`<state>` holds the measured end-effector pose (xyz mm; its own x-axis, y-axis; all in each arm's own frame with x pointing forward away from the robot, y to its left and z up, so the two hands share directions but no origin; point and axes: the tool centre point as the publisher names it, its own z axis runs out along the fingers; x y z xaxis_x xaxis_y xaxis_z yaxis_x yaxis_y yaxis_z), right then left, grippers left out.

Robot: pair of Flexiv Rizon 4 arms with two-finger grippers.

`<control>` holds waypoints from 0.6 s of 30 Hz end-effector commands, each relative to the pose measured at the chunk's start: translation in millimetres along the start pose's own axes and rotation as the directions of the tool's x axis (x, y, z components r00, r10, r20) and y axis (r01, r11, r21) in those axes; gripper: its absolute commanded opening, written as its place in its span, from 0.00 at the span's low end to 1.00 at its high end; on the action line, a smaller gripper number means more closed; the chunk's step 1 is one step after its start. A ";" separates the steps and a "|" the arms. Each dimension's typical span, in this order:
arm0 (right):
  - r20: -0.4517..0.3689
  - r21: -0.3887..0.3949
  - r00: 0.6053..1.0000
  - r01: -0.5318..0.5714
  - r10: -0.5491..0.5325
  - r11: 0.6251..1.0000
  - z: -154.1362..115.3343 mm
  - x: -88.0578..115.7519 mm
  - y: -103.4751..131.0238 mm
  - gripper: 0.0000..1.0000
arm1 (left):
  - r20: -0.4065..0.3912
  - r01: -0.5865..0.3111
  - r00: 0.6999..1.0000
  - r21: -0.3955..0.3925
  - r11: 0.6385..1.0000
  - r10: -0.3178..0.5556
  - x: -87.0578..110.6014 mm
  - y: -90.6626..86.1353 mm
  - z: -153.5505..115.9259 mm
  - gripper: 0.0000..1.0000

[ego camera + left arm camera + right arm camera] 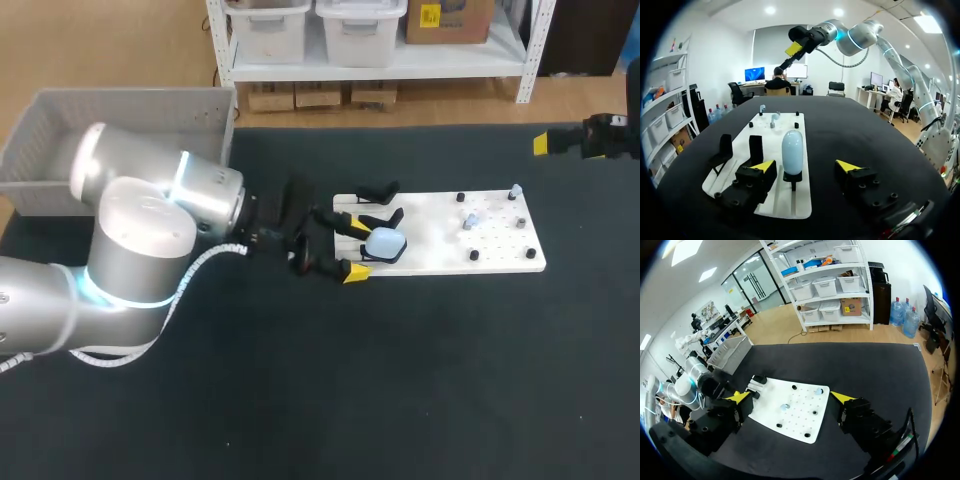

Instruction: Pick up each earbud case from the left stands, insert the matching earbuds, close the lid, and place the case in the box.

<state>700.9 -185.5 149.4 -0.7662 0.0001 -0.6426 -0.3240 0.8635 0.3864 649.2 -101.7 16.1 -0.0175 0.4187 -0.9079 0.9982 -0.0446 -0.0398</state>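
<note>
A pale blue earbud case stands upright on a black stand at the near left end of the white board. My left gripper is open around it, with one yellow-tipped finger on each side and a gap on both. Two more black stands beside it are empty. Small pale earbuds sit on pegs at the board's far end. My right gripper hangs open and empty, high above the table's far right.
A grey bin stands at the table's back left, behind my left arm. Black pegs dot the right half of the board. The black tabletop spreads out in front of the board.
</note>
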 end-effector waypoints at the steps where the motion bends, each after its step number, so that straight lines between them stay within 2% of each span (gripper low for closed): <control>1: 0.000 0.000 1.000 0.000 0.000 1.000 -0.3 0.1 0.0 1.00 | 0.007 -0.002 1.000 -0.002 1.000 0.002 2.7 7.4 4.5 0.69; 2: 0.000 0.000 1.000 0.000 0.000 1.000 -0.3 0.1 0.0 1.00 | 0.007 -0.002 1.000 -0.003 1.000 0.002 2.8 9.0 4.3 0.67; 3: 0.000 0.000 1.000 0.000 0.000 1.000 -0.3 0.1 0.0 1.00 | 0.008 -0.003 1.000 -0.003 1.000 0.003 2.7 10.5 4.1 0.58; 7: 0.000 0.000 1.000 0.000 0.000 1.000 -0.3 0.1 0.0 1.00 | 0.024 -0.016 1.000 -0.003 1.000 0.016 1.6 15.5 3.7 0.57; 9: 0.000 0.000 1.000 0.000 0.000 1.000 -0.3 0.1 0.0 1.00 | 0.028 -0.019 0.999 -0.002 1.000 0.019 1.4 16.7 4.1 0.49; 12: 0.000 0.000 1.000 0.000 0.000 1.000 -0.3 0.1 0.0 1.00 | 0.053 -0.035 0.998 0.006 0.999 0.035 -0.1 17.9 7.1 0.49; 14: 0.000 0.000 1.000 0.000 0.000 1.000 -0.3 0.1 0.0 1.00 | 0.060 -0.039 0.997 0.008 0.999 0.039 -0.5 17.8 8.9 0.56; 18: 0.000 0.000 1.000 0.000 0.000 1.000 -0.3 0.1 0.0 1.00 | 0.071 -0.038 0.997 0.004 0.999 0.038 1.6 17.4 10.7 0.54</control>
<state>700.9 -185.5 149.4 -0.7662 0.0001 -0.6426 -0.3240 0.8635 0.3864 665.2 -110.4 14.1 0.0146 0.3596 -0.9330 0.9978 -0.0653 -0.0095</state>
